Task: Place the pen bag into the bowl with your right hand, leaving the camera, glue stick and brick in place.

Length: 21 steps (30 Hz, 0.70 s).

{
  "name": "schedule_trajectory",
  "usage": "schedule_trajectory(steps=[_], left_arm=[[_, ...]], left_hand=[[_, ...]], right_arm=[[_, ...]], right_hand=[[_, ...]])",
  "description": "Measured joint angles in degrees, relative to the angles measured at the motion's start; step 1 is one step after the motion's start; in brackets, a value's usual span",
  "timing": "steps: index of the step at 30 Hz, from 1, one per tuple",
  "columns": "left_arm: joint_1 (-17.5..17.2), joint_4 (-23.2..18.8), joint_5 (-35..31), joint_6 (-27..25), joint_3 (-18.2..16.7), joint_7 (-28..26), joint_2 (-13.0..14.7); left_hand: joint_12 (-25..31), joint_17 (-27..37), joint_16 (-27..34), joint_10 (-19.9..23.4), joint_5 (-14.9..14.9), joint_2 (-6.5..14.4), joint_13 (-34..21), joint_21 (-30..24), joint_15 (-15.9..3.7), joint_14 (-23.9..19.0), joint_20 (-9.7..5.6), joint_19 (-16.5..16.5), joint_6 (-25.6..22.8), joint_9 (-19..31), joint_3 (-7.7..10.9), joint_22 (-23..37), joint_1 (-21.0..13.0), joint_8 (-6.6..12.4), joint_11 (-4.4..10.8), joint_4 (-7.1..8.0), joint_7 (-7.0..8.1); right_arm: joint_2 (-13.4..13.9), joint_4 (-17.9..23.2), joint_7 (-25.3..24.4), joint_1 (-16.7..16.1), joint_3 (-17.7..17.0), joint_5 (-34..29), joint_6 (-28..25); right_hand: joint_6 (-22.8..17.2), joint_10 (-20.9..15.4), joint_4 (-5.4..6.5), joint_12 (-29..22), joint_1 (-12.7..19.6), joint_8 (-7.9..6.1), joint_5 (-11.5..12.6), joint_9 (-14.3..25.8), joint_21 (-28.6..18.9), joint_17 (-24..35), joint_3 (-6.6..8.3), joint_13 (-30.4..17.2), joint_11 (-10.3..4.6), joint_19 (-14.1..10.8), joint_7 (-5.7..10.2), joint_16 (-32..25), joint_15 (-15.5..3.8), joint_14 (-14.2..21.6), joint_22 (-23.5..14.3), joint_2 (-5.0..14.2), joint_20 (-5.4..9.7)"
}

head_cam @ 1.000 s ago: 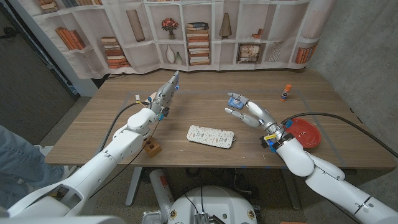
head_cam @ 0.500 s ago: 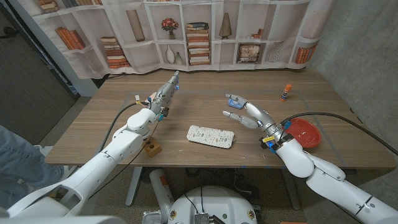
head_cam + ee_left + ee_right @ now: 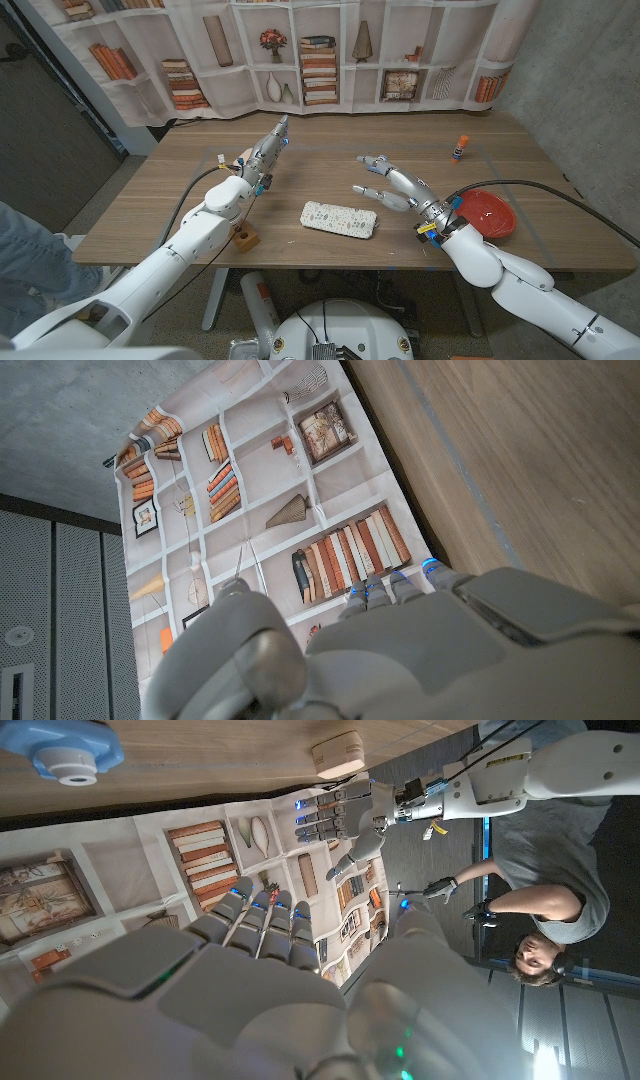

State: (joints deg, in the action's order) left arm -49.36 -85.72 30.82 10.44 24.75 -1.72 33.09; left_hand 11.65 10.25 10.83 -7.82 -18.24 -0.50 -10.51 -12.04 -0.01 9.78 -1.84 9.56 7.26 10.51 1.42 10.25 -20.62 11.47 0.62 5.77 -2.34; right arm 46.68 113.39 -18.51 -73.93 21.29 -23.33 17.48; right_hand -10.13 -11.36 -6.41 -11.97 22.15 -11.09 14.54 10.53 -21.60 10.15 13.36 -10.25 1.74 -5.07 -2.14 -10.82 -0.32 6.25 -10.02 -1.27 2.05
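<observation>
Fingers spread and holding nothing, my right hand (image 3: 392,186) hovers over the wooden surface (image 3: 330,140), just beyond the far right end of the pen bag (image 3: 339,219) and apart from it. I see the pen bag, pale and speckled, lying flat near the front edge of the surface, about midway between the two arms. The red bowl (image 3: 484,212) sits at my right, close to the front edge, partly behind the right wrist. The glue stick (image 3: 460,148), with its orange cap, stands upright near the far right side, well apart from the bowl. The small wooden brick (image 3: 244,237) rests near the front edge on my left, just beside the left forearm. My left hand (image 3: 267,150) is stretched out toward the far side of the surface, fingers straight and close together, with nothing in it. In the right wrist view, a blue and white round object (image 3: 65,749) lies on the surface; I cannot tell what it is. A person (image 3: 535,910) stands off to the side in that same view. A printed bookshelf backdrop (image 3: 320,50) hangs behind the surface.
</observation>
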Motion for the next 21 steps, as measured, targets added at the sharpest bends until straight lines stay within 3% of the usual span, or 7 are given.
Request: schedule_trajectory(steps=[21], left_arm=[[-1.7,-2.3,-0.4,0.1,-0.4,-1.4,0.5]], left_hand=[[0.0,0.0,0.0,0.0,0.0,0.0,0.0,0.2,0.0,0.0,0.0,0.0,-0.1,0.0,-0.18,0.0,0.0,0.0,0.0,-0.18,-0.12]], right_arm=[[1.8,2.4,-0.9,-0.6,0.8,-5.9,-3.6]], right_hand=[[1.3,0.0,-1.19,0.0,1.9,0.35,0.3,0.0,0.9,0.0,0.08,0.0,0.02,-0.6,-0.12,0.0,-0.21,0.2,0.2,-0.75,0.01]])
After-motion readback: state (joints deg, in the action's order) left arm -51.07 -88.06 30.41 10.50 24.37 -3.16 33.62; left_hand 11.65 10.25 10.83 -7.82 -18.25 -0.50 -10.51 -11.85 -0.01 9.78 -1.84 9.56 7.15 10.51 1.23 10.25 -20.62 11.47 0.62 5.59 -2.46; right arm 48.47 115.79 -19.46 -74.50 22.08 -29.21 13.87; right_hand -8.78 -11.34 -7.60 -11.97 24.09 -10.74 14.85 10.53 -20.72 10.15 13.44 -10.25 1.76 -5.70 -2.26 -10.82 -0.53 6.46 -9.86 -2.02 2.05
